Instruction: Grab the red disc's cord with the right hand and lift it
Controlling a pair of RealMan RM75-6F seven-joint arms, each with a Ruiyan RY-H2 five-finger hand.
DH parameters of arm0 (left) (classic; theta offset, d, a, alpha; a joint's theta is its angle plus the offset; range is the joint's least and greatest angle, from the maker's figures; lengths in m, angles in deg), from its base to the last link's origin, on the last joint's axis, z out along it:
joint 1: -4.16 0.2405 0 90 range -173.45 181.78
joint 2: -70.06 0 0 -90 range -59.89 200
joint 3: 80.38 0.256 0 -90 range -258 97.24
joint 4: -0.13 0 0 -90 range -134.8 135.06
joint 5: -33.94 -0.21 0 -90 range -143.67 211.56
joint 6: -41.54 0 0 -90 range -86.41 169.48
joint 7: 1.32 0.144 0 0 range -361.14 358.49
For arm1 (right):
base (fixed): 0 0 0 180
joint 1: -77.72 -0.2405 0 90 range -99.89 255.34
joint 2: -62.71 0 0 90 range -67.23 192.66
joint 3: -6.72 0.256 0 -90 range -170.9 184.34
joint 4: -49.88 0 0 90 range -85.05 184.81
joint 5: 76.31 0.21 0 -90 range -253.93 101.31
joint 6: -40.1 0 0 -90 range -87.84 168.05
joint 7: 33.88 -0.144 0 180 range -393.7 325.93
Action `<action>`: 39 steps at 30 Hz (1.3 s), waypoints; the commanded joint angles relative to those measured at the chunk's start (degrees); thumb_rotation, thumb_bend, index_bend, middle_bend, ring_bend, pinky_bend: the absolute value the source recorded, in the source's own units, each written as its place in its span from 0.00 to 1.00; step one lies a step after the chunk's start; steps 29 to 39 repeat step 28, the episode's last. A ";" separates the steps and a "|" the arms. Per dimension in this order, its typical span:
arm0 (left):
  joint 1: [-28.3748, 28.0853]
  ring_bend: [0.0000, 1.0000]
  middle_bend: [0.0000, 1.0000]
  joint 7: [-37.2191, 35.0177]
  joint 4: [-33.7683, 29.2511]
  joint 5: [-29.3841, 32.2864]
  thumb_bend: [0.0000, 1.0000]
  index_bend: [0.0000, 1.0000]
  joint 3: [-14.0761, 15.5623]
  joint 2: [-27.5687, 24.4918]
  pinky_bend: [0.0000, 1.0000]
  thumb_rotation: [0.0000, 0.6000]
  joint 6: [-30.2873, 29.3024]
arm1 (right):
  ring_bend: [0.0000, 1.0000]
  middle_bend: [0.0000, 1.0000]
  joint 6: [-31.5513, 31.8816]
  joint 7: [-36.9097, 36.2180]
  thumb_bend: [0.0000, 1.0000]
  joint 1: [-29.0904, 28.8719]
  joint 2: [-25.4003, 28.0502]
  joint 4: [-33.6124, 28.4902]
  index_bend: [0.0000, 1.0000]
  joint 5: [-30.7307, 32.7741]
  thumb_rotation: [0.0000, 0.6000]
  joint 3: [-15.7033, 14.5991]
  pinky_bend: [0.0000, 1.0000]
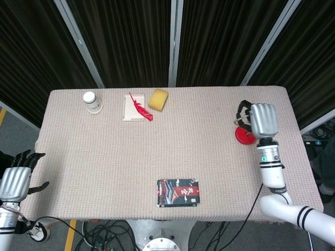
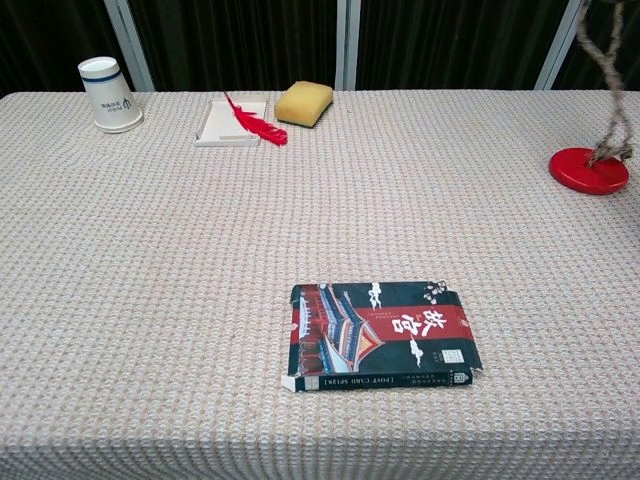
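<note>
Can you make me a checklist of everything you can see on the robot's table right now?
Surface: table under a beige woven cloth.
Job's things: red disc near the right edge; its cord rises steeply from it.
Clutter: paper cup, white tray with red feather, yellow sponge, postcard box.
Hands: right hand above the disc, holding the cord; left hand off the table, fingers apart.
Cables: black cables on the floor.
Surroundings: dark curtains.

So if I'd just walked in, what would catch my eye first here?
Probably the red disc near the table's right edge, with its cord rising steeply to the right hand above it. Next, the dark printed box lying flat near the front edge, and the red feather on a white tray at the back.
</note>
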State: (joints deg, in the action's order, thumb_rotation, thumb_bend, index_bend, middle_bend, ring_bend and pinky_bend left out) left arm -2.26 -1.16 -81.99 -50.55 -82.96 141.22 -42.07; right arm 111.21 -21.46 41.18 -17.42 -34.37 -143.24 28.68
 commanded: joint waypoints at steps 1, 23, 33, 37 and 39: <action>0.06 0.10 0.22 -0.21 0.24 -0.04 0.00 0.20 0.07 0.10 0.15 1.00 -0.02 | 0.77 0.98 -0.12 3.29 0.49 -1.45 -2.59 0.48 1.00 -0.92 1.00 -1.41 0.87; 0.15 0.10 0.22 -0.64 0.19 -0.12 0.00 0.20 -0.09 -0.19 0.15 1.00 -0.28 | 0.00 0.00 -4.00 0.70 0.00 9.15 14.86 -10.73 0.00 -0.22 1.00 -12.45 0.00; -0.05 0.10 0.22 -0.24 -0.68 -0.41 0.00 0.20 -0.39 -0.44 0.14 1.00 -0.65 | 0.00 0.00 8.42 -5.09 0.00 18.16 13.34 -4.53 0.00 -12.90 1.00 -19.54 0.00; -0.05 0.10 0.22 -0.24 -0.68 -0.41 0.00 0.20 -0.39 -0.44 0.14 1.00 -0.65 | 0.00 0.00 8.42 -5.09 0.00 18.16 13.34 -4.53 0.00 -12.90 1.00 -19.54 0.00; -0.05 0.10 0.22 -0.24 -0.68 -0.41 0.00 0.20 -0.39 -0.44 0.14 1.00 -0.65 | 0.00 0.00 8.42 -5.09 0.00 18.16 13.34 -4.53 0.00 -12.90 1.00 -19.54 0.00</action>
